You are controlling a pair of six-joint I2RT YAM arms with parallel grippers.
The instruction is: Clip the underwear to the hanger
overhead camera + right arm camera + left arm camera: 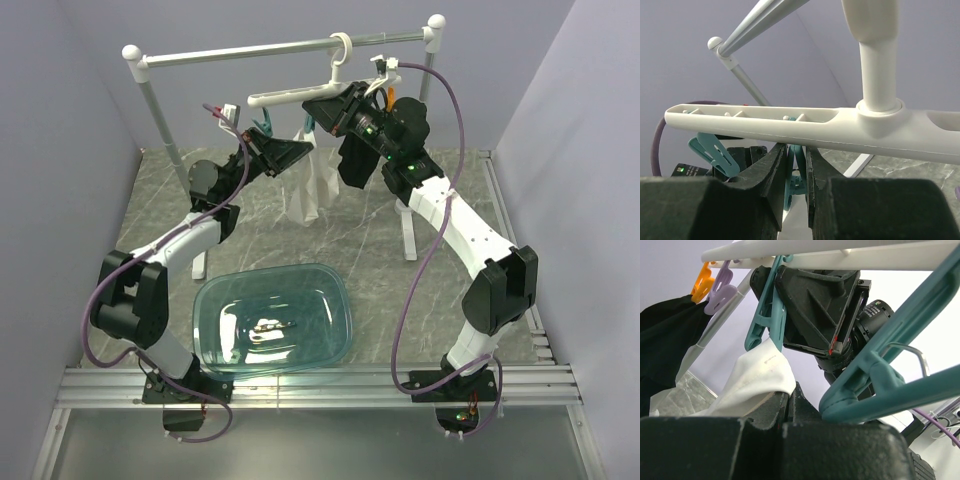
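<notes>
The white hanger (300,95) hangs by its hook from the rail; its bar also shows in the right wrist view (790,125) and the left wrist view (840,252). My right gripper (318,112) is shut on a teal peg (796,170) just under the bar. My left gripper (298,152) is shut on the white underwear (310,190) and holds its top corner (757,372) up against that peg's lower end (764,320). I cannot tell whether the peg grips the fabric. A second teal peg (880,375) hangs close by.
The purple peg (722,290) and the orange peg (702,282) sit further along the bar, above a black garment (355,160). The grey rail (280,48) stands on grey posts. A clear teal tub (272,320) lies on the table in front.
</notes>
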